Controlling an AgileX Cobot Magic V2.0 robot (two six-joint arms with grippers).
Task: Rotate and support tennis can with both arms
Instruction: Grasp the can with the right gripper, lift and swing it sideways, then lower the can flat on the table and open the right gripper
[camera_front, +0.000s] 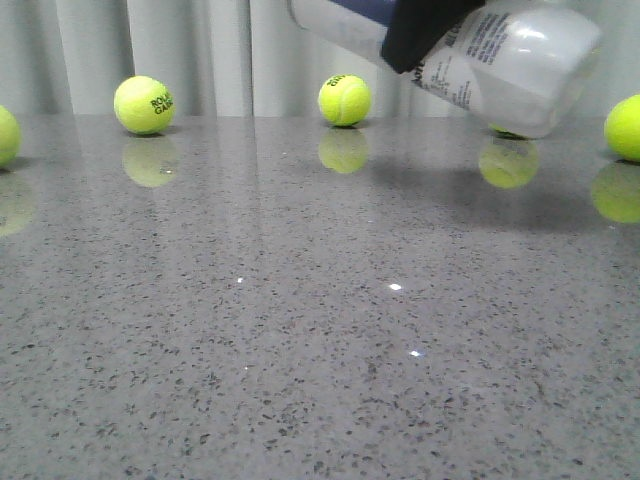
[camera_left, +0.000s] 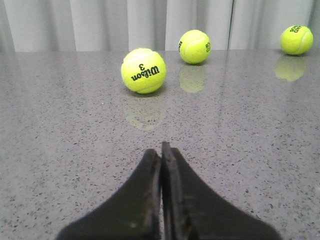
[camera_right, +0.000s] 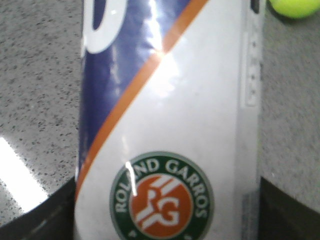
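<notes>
The tennis can (camera_front: 500, 55) hangs tilted in the air at the top right of the front view, its frosted-white end lowest, above the table. My right gripper (camera_front: 425, 30) is shut on it; only a black finger across the can shows there. In the right wrist view the can (camera_right: 170, 125) fills the frame between my two fingers, showing its navy band, orange stripe and Roland Garros badge. My left gripper (camera_left: 161, 150) is shut and empty, low over the table, and does not show in the front view.
Yellow-green tennis balls lie along the far table edge by the curtain: two at the left (camera_front: 144, 104), one in the middle (camera_front: 344, 99), one partly hidden behind the can, one at the right edge (camera_front: 625, 127). A Wilson ball (camera_left: 143, 70) lies ahead of my left gripper.
</notes>
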